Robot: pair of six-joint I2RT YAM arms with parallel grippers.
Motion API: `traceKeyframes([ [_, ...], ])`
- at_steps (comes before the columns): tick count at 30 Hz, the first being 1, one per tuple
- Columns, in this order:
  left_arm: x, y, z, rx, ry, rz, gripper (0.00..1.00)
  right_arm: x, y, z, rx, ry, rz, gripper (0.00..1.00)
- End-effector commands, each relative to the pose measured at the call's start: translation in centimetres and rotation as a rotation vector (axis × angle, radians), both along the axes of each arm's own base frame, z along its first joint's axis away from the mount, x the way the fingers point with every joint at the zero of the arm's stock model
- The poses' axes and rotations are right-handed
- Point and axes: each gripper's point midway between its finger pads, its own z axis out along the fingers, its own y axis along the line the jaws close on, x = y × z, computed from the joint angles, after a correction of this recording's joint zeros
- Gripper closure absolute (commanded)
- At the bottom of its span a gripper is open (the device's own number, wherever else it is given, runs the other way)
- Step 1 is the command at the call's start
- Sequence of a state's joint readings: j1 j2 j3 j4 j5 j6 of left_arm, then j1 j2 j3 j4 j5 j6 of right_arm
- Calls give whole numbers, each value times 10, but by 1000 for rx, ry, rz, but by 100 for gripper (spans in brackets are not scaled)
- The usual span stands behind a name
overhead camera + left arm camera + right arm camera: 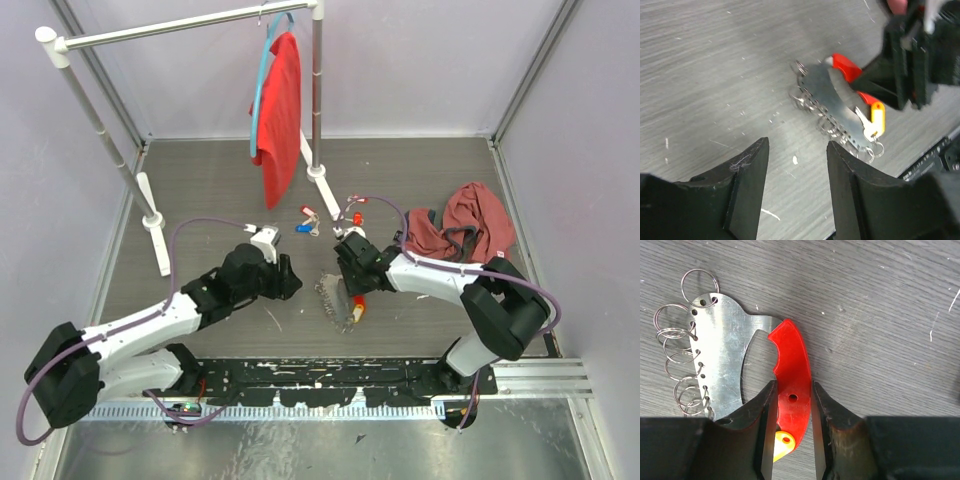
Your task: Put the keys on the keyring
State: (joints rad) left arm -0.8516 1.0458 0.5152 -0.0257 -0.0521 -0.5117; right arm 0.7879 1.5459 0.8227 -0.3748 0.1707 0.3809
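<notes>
The keyring (722,347), a silvery metal plate with several wire rings along its edge and a curved red plastic piece (792,365), lies flat on the grey table (200,180). My right gripper (793,384) is shut on that red piece, a finger pressed to each edge. A key with a yellow tag (876,117) hangs on the keyring (827,97). My left gripper (797,142) hovers open to the keyring's left (335,298), with nothing between its fingers. Loose keys with red (307,212) and blue (303,228) tags lie further back.
A clothes rack at the back carries a red cloth (280,115) on a blue hanger; its foot (322,178) stands close behind the loose keys. A crumpled red garment (465,225) lies at the right. The rack's other foot (158,240) is at the left.
</notes>
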Motion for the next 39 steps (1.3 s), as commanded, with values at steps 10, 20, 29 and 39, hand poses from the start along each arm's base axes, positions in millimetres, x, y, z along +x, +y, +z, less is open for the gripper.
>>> traceKeyframes([
  [10, 59, -44, -12, -66, 229, 69, 38, 7, 2, 9, 17, -48, 17, 76],
  [20, 61, -63, -30, 117, 220, 96, 37, 14, 6, 55, 138, -160, -42, 50],
  [29, 62, -66, -45, 425, 116, 0, 46, 17, -43, 98, 187, -272, -213, 52],
  [39, 56, -85, -54, 570, 71, -171, 53, 8, -77, 96, 301, -206, -259, 54],
])
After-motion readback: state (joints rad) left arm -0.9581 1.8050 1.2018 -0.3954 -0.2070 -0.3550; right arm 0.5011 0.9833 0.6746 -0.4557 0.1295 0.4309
